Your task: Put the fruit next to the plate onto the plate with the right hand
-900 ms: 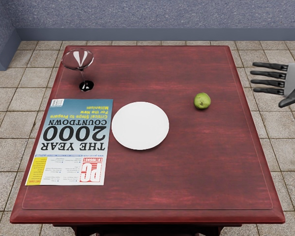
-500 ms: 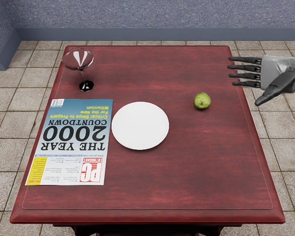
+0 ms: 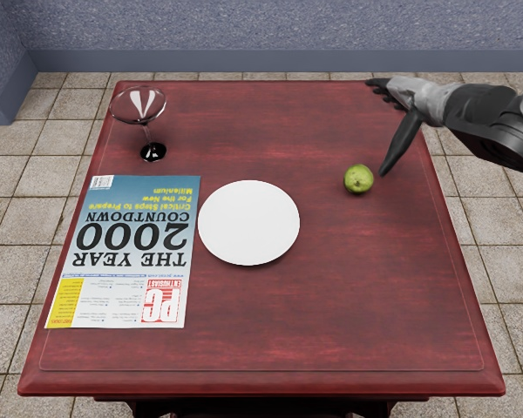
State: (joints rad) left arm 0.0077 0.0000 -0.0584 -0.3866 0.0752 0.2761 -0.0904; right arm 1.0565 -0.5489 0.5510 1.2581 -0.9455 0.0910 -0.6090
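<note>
- Plainly, we see the right robot hand (image 3: 416, 97) above the far right corner of the surface (image 3: 331, 305), with its arm coming in from the picture's right edge.
- We find it open and holding nothing: the fingers (image 3: 379, 84) stretch out flat toward the left, and the thumb (image 3: 397, 144) slants down and away from them.
- We see the thumb's tip just beside the green pear (image 3: 359, 178), up and to its right, with a thin gap showing between them.
- We place the green pear on the bare dark red wood, to the right of the white plate (image 3: 248, 222) and clearly apart from its rim, not on it.
- We see the white plate near the middle of the surface.
- We note a magazine (image 3: 126, 252) lying flat just beside the plate on its left, its cover title upside down to us.
- We also see a martini glass (image 3: 139, 109) standing upright near the far left corner, behind the magazine.
</note>
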